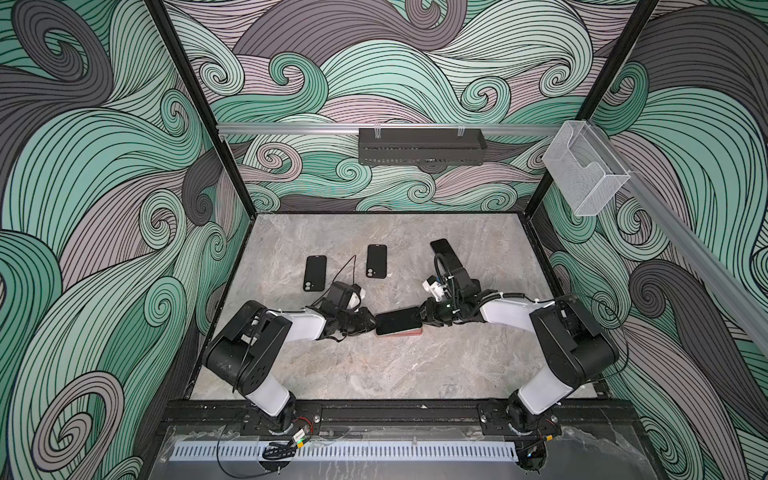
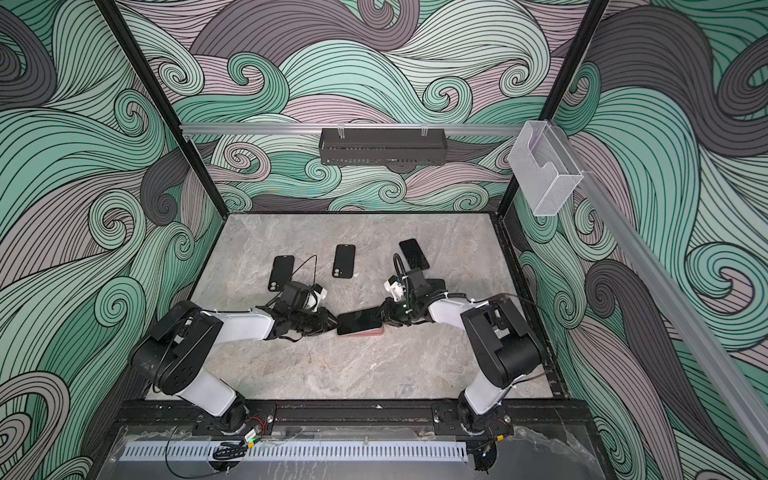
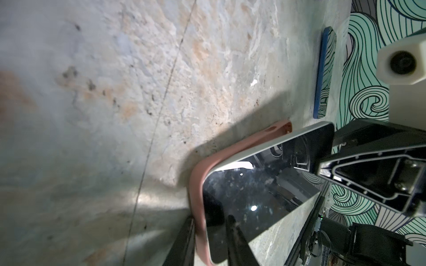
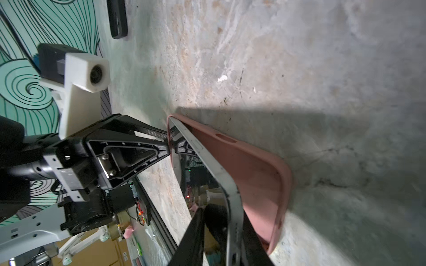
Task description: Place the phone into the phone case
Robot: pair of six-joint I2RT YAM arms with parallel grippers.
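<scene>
While left gripper (image 1: 375,323) is pinching phone case (image 4: 258,179) (phone (image 1: 399,320) half in), right gripper (image 1: 422,318) is straddling phone; grip unclear.

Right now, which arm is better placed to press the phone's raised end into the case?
Probably right: the right gripper straddles the phone at its raised end; the left gripper sits at the end seated in the pink case.

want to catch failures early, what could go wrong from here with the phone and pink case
1. The phone looks seated only by the left gripper; at the right gripper it stands above the pink case, so letting go may leave it propped on the rim.
2. Pressing down unevenly could skid the case along the smooth table.
</scene>
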